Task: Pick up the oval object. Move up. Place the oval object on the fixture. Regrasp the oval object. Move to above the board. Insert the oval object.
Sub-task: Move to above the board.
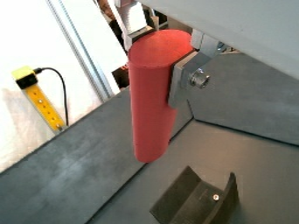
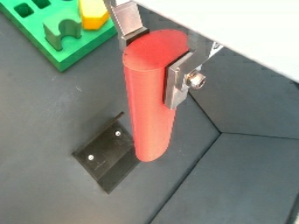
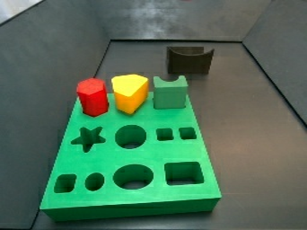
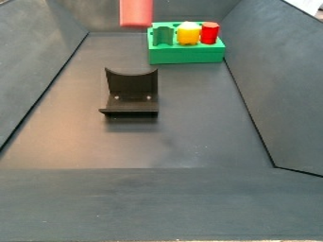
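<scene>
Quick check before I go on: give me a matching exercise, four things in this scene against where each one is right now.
Things:
1. smooth salmon-red oval peg
2. dark grey notched fixture
3. red hexagonal block
4. yellow rounded block

Places:
A. on the bright green board, at its back corner
B. on the grey floor, nothing on it
C. upright between the fingers of the gripper, off the floor
D. on the board, between a red and a green piece

Pairs: 1-C, 2-B, 3-A, 4-D
</scene>
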Tool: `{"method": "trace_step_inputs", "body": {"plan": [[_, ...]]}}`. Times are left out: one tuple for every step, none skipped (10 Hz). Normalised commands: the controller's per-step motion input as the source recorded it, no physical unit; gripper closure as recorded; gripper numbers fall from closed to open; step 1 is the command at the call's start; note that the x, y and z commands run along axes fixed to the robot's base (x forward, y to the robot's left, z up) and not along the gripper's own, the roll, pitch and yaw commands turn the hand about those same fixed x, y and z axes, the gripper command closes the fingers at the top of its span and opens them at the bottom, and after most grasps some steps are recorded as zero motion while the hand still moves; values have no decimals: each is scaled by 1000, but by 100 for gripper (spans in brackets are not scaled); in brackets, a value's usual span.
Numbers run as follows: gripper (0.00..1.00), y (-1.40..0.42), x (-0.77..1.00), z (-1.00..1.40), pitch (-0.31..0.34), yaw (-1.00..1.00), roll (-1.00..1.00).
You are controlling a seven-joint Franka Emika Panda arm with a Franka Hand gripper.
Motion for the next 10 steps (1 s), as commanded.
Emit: {"method": "trace_step_inputs", "body": {"plan": [[100, -21, 21, 441, 161, 24, -64], [100, -16, 21, 208, 161, 35, -59], [100, -1000, -480, 94, 64, 1000, -319], [100, -1000, -477, 67, 56, 1000, -312], [100, -1000, -473, 78, 31, 1000, -302], [100, -1000, -468, 70, 21, 1000, -305], [100, -1000, -459, 89, -9, 1000, -293], [100, -1000, -456, 93, -20, 1000, -289], [100, -1000, -453, 99, -39, 1000, -280], [100, -1000, -444, 113, -61, 1000, -271]]}}
